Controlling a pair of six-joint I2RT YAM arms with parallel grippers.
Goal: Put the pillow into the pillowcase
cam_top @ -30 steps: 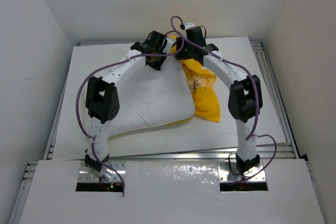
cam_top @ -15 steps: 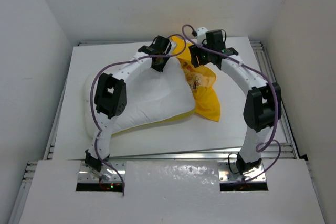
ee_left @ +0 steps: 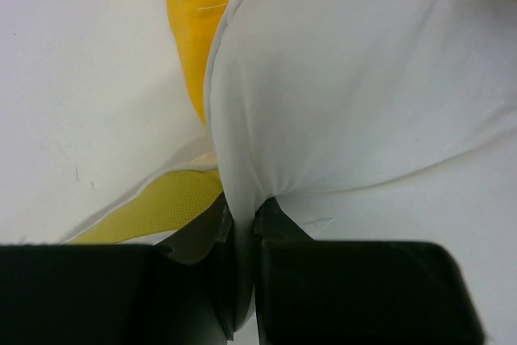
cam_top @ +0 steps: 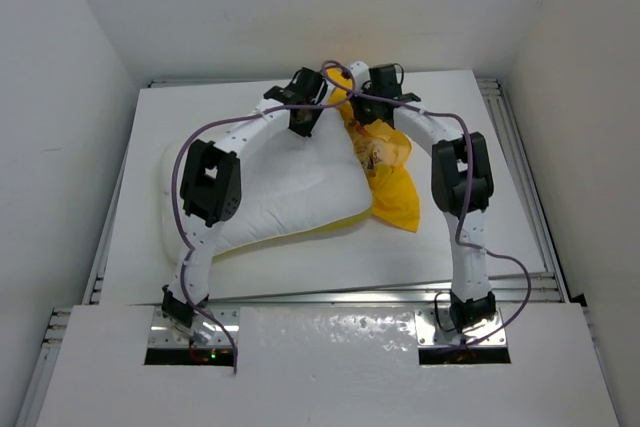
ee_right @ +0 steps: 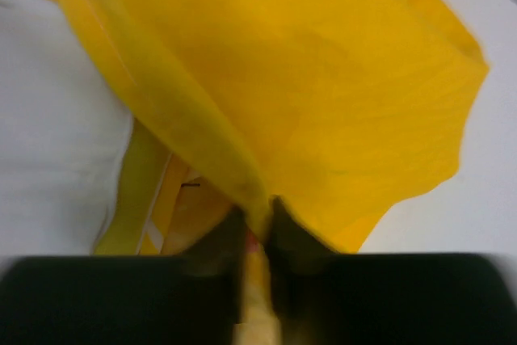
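Two hands are clenched on cloth: a corner of the pillow (ee_left: 347, 78) is pinched by the left hand (ee_left: 238, 228), and a fold of the pillowcase (ee_right: 339, 78) by the right hand (ee_right: 257, 224). Within the last second the right hand was swung outward and brought back beside the left hand, so its grip is judged retaken, not advanced. Nearly all the pillow lies bare on the table (cam_top: 520, 207), nearward of the left hand. Little, if any, is contained in the pillowcase, which trails nearward of the right hand.

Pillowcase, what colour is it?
Bright yellow. The pillowcase shows best in the right wrist view.
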